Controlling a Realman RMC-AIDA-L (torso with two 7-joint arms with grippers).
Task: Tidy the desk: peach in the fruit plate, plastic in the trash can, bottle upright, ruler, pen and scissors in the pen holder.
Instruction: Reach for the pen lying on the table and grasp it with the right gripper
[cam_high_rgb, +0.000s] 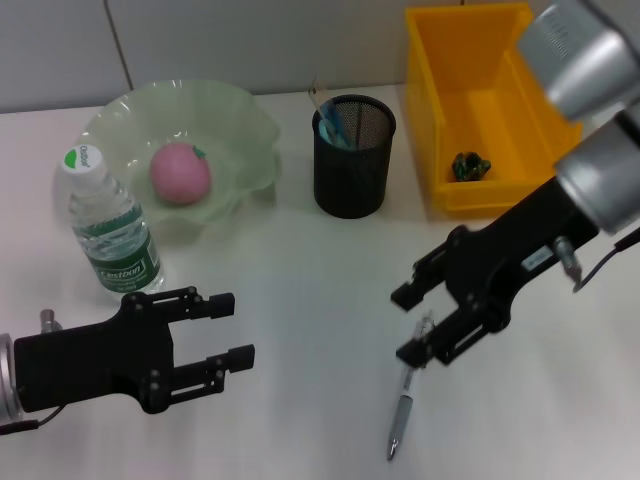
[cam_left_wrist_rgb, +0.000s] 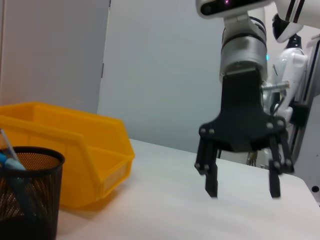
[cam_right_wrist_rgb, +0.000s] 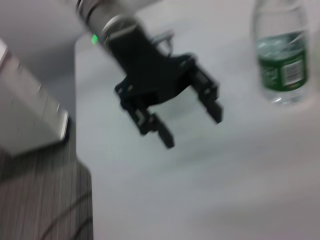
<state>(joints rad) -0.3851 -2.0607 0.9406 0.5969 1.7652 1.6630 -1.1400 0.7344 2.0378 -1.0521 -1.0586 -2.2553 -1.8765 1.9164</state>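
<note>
From the head camera you see the white desk (cam_high_rgb: 300, 270) with the right gripper (cam_high_rgb: 412, 322) over its near right part, fingers spread apart and holding nothing. Below those fingers the pen (cam_high_rgb: 401, 412) lies flat on the desk, its top end well under the lower finger; they do not touch. Your left gripper (cam_high_rgb: 228, 329) hangs over the near left part of the desk, its fingers also parted and empty. The bottle (cam_high_rgb: 108, 222) stands upright just behind it, cap on, beside the green fruit plate (cam_high_rgb: 240, 115), where the peach (cam_high_rgb: 180, 172) rests. The black mesh pen holder (cam_high_rgb: 354, 155) stands near the middle at the back with blue-handled items sticking out of it. To its right is the yellow trash can (cam_high_rgb: 470, 110), with a small dark green crumpled piece (cam_high_rgb: 468, 165) on its floor.

Over on the left wrist camera, you look across the desk at the right gripper (cam_left_wrist_rgb: 242, 177), pointing down with its two fingers well apart and nothing between them. The yellow trash can (cam_left_wrist_rgb: 75, 150) and the pen holder (cam_left_wrist_rgb: 27, 195) sit off to one side.

Turning to the right wrist camera, you see the left gripper (cam_right_wrist_rgb: 192, 122) in turn, fingers spread and empty above the desk, with the upright bottle (cam_right_wrist_rgb: 282, 60) beyond it.
</note>
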